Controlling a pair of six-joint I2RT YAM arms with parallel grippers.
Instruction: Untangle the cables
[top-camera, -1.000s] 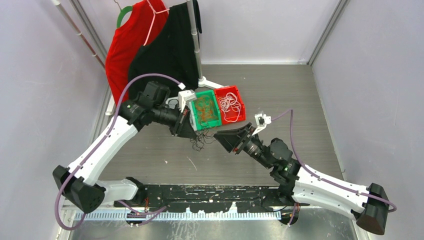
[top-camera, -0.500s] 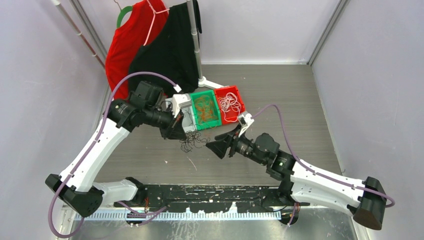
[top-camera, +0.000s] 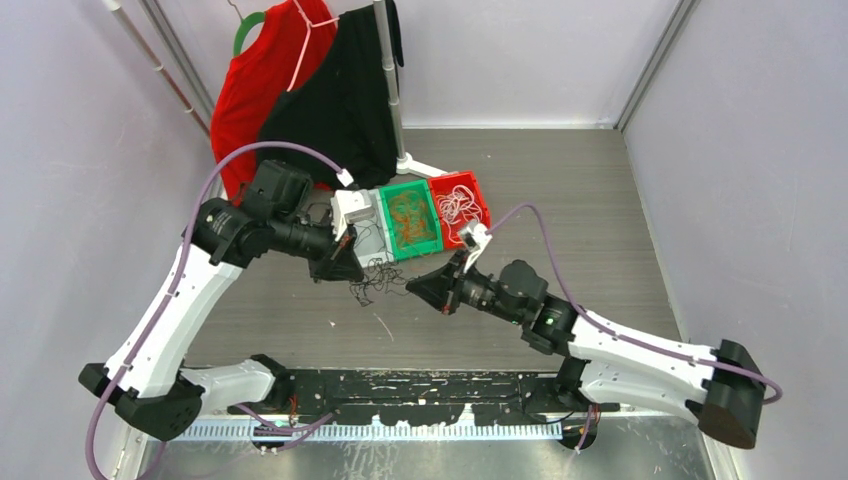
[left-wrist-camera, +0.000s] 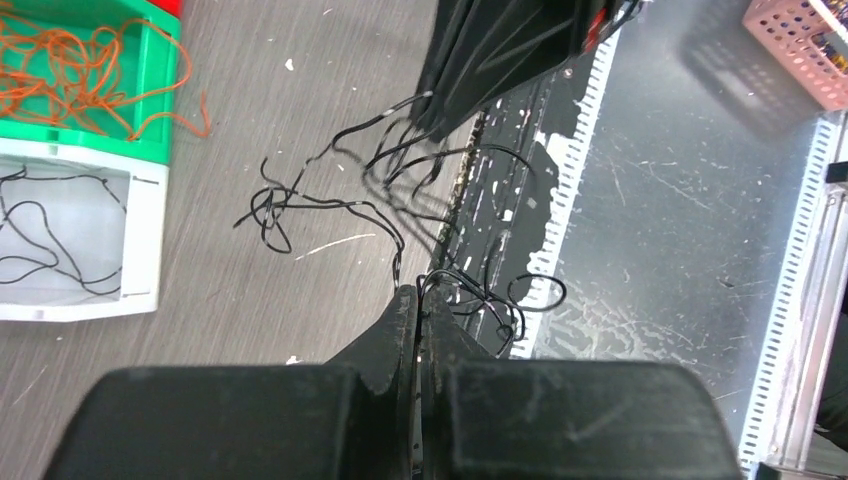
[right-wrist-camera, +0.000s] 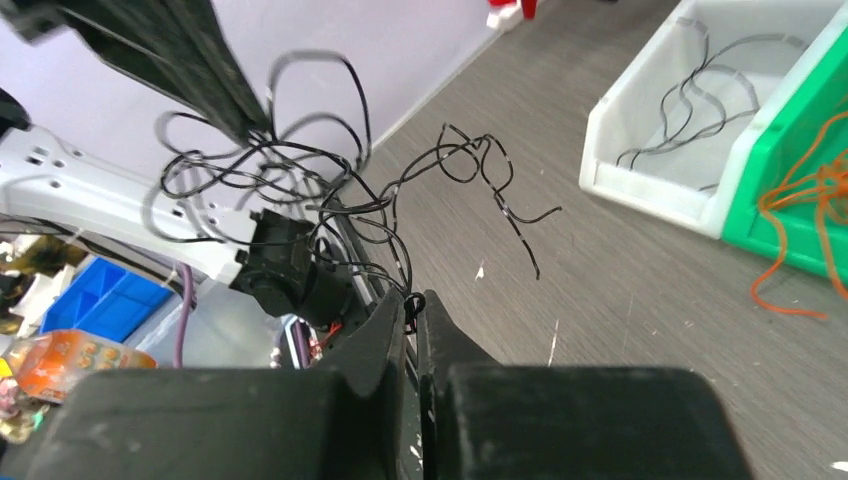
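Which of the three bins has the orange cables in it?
The green bin, the middle one. The white bin holds black cables and the red bin white cables.

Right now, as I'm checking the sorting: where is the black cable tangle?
Top view, centre: the black cables are strung between the left gripper and right gripper, both pinching them, just on the arms' side of the green bin.

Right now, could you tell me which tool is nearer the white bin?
Left. The left tool hangs just in front of the white bin; the right tool is farther off, rightward.
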